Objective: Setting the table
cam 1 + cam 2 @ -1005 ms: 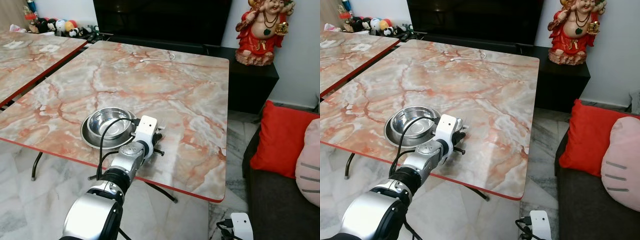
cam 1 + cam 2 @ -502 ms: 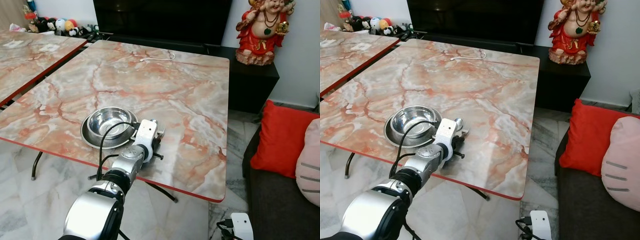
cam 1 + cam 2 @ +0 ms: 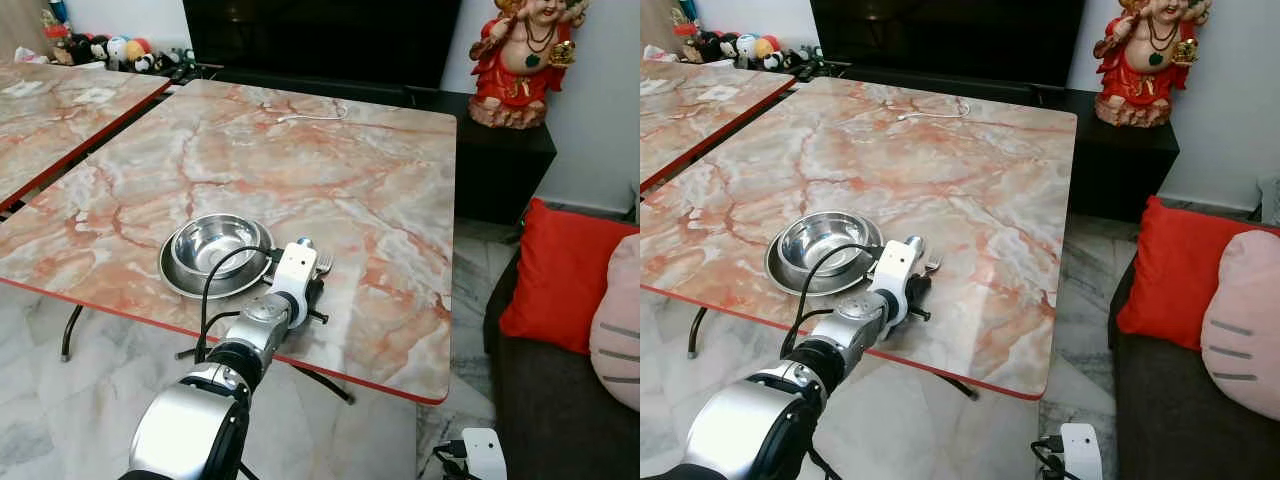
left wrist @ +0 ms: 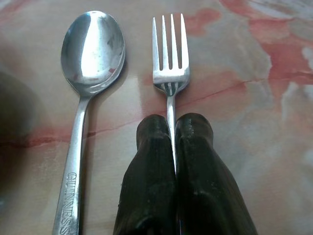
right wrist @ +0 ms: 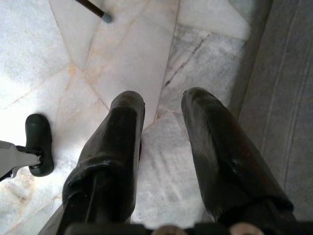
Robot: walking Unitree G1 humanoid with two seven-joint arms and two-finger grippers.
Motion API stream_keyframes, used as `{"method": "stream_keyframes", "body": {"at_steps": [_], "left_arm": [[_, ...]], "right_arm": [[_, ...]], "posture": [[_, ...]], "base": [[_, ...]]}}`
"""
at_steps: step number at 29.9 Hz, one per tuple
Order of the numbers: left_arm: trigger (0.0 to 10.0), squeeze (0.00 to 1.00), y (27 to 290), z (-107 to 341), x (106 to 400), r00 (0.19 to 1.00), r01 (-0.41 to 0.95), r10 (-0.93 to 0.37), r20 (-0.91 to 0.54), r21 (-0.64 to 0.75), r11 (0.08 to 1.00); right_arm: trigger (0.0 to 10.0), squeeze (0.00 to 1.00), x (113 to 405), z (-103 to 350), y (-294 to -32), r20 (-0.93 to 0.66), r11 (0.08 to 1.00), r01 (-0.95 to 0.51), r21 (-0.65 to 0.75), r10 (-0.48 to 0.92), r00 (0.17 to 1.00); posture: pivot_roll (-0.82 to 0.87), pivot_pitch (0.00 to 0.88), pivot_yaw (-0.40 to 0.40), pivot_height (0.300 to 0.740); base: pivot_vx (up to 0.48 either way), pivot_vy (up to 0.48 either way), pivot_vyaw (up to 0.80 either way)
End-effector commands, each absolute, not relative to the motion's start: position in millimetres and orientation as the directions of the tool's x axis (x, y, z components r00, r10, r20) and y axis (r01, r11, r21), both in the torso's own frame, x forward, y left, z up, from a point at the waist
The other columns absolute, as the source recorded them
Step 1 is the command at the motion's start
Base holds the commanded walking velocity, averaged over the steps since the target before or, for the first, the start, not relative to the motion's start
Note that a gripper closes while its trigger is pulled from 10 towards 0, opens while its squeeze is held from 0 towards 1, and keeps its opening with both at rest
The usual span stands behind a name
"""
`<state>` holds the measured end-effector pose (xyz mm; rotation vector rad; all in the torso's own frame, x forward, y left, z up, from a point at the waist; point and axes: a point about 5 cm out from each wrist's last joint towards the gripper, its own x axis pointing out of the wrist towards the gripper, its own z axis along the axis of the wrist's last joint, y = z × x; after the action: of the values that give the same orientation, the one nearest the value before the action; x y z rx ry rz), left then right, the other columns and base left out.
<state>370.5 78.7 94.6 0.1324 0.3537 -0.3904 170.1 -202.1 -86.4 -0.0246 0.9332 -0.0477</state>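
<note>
A steel bowl (image 3: pixel 215 242) sits in a steel plate (image 3: pixel 176 276) near the front edge of the marble table (image 3: pixel 300 160). Just right of the plate lie a spoon (image 4: pixel 88 73) and a fork (image 4: pixel 170 63), side by side on the tabletop. My left gripper (image 4: pixel 172 128) rests low over the table at the fork, shut on the fork's handle; its tines point away from me. The spoon lies free beside it. My right gripper (image 5: pixel 161 110) hangs open over the floor with nothing between its fingers.
A second marble table (image 3: pixel 60 110) stands to the left. A white cable (image 3: pixel 312 115) lies at the table's far edge. A red figurine (image 3: pixel 520 60) stands on a dark cabinet behind. A sofa with a red cushion (image 3: pixel 560 275) is on the right.
My left gripper has barely moved. The camera has shifted a little.
</note>
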Motion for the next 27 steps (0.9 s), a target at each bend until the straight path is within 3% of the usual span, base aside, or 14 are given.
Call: {"method": "stream_keyframes", "body": {"at_steps": [1, 15, 27], "left_arm": [[10.0, 0.27, 77.3, 101.4, 374.3, 0.874, 0.386, -0.343, -0.344, 0.063, 0.920], [10.0, 0.27, 80.8, 102.9, 375.9, 0.885, 0.362, -0.318, -0.339, 0.073, 0.929], [10.0, 0.40, 84.6, 100.2, 375.3, 0.891, 0.339, -0.292, -0.347, 0.081, 0.937]], "right_arm": [[10.0, 0.00, 166.2, -88.1, -201.5, -0.806, 0.998, 0.045, -0.035, -0.055, 0.589], [10.0, 0.00, 165.8, -88.4, -201.0, -0.808, 0.998, 0.046, -0.035, -0.056, 0.587], [10.0, 0.00, 165.1, -88.7, -201.0, -0.809, 0.998, 0.043, -0.035, -0.053, 0.586]], "posture": [[0.01, 0.032, -0.009, 0.740], [0.01, 0.034, -0.008, 0.740], [0.01, 0.033, -0.009, 0.740]], "base": [[0.000, 0.000, 0.00], [0.000, 0.000, 0.00], [0.000, 0.000, 0.00]]}}
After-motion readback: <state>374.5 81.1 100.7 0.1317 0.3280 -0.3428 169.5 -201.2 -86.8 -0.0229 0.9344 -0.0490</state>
